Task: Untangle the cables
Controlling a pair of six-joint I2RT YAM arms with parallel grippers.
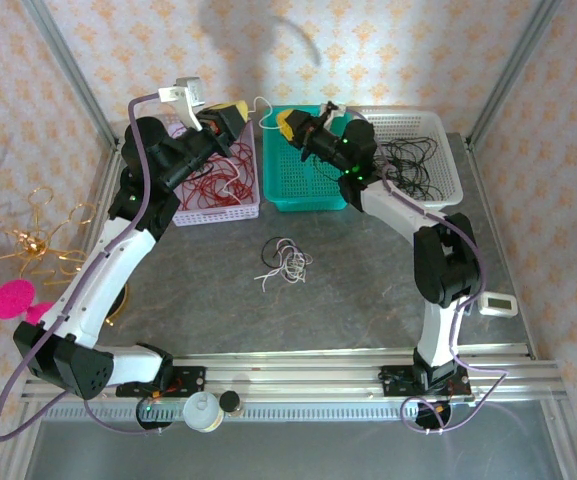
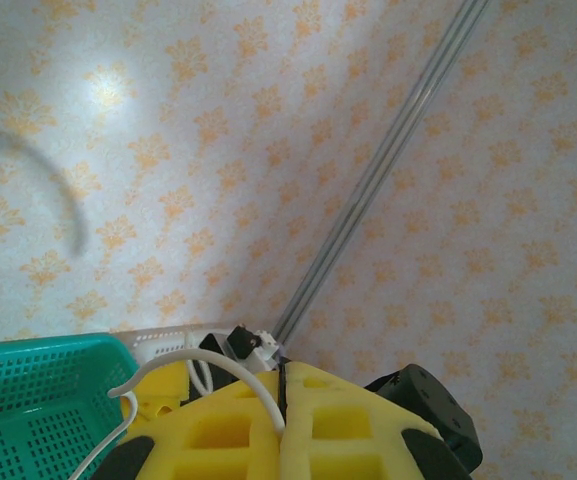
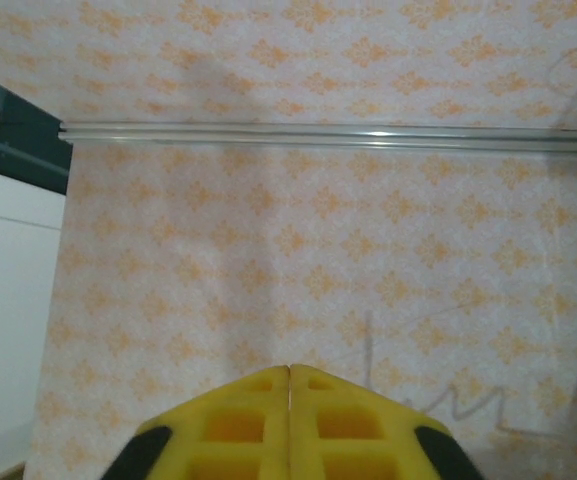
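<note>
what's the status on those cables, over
Left gripper shut on white cable. Right gripper shut above teal basket. Black-and-white clump loose on table. No obstruction seen.

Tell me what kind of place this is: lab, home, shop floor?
Probably a robot lab test cell rather than a home. An aluminium frame post holds wallpaper-printed panels. The left arm and right arm are bolted to a rail at the table's near edge.
</note>
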